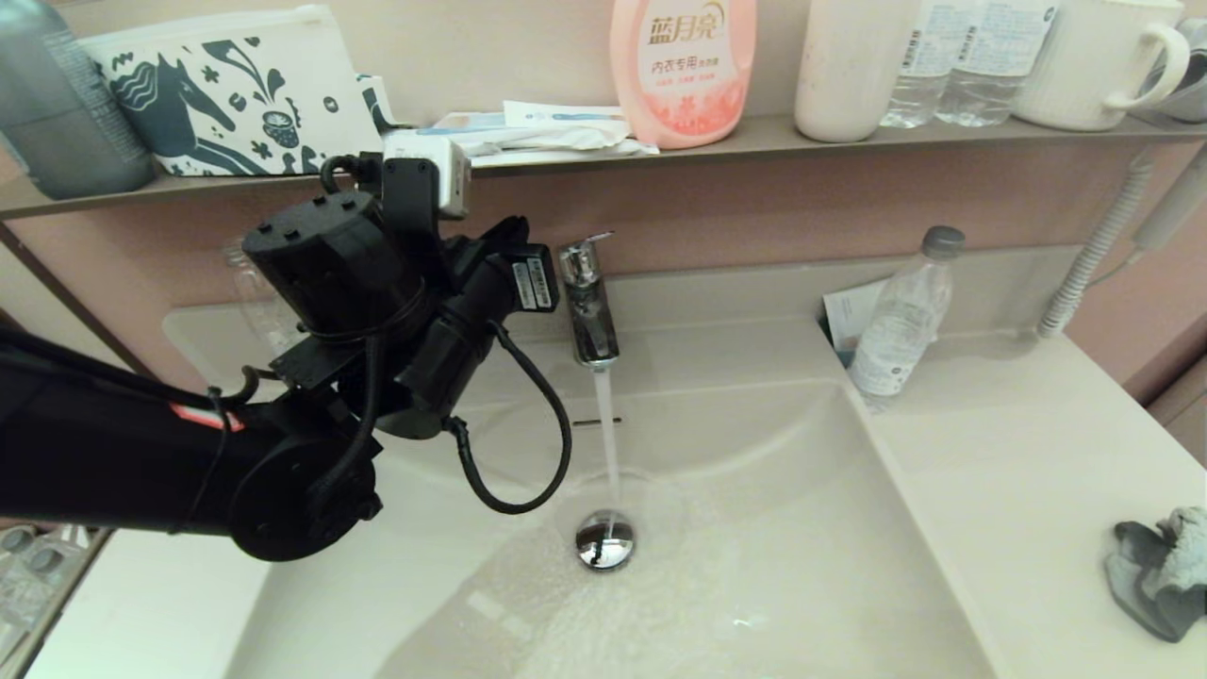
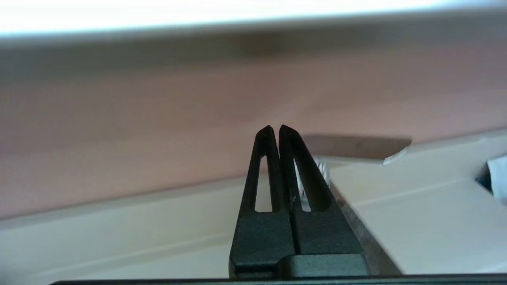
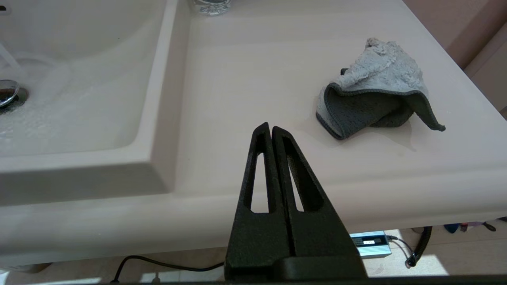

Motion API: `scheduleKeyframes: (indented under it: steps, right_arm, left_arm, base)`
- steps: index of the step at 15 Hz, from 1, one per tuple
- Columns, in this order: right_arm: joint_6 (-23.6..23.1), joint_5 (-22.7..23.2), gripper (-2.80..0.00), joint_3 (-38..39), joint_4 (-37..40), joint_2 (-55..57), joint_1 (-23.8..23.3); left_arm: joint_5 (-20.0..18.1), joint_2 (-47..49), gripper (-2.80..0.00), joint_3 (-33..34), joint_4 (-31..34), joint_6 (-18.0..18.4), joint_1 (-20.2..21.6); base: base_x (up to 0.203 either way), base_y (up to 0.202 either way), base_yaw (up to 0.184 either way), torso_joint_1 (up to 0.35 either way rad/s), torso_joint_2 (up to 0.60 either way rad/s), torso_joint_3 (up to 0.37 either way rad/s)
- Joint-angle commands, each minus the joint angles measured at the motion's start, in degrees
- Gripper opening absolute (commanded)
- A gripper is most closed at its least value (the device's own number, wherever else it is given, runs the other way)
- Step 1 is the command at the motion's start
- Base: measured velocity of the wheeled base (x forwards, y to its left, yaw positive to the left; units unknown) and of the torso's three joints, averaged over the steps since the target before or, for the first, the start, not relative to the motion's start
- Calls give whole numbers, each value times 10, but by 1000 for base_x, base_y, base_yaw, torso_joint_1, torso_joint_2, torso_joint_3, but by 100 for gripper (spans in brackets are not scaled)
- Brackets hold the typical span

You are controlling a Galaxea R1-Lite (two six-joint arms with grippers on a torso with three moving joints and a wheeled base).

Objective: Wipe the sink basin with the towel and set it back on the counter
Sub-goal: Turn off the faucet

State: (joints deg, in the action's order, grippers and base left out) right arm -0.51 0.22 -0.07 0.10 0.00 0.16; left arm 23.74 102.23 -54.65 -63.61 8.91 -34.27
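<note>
The cream-white sink basin [image 1: 773, 566] has water streaming over its floor around the chrome drain plug [image 1: 604, 539]. The dark grey towel [image 1: 1165, 571] with its pale fluffy side lies crumpled on the counter [image 1: 1018, 453] at the far right, a small wet patch beside it. In the right wrist view the towel [image 3: 376, 91] sits ahead of my right gripper [image 3: 270, 126], which is shut and empty, low by the counter's front edge. My left arm [image 1: 377, 311] is raised beside the faucet [image 1: 586, 302]; the left gripper [image 2: 276, 128] is shut and empty, close to the faucet's chrome [image 2: 323, 168].
The faucet runs a thin stream [image 1: 608, 434] into the basin. A clear plastic bottle [image 1: 901, 321] and a card stand at the counter's back. The brown wall shelf [image 1: 754, 141] above holds a horse pouch, a pink detergent bottle, cups and bottles. A hose hangs at the far right.
</note>
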Motion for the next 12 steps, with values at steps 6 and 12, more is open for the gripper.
scheduleKeyframes:
  steps: [6,12]
  right_arm:
    - [0,0,-280,0,0,1,0]
    - [0,0,-280,0,0,1,0]
  left_arm:
    - [12,25,-280,-55,43,1,-23]
    - [14,54,-280,-86,45,4,-40]
  base:
    - [0,0,0,0,0,0]
    - [0,0,0,0,0,0]
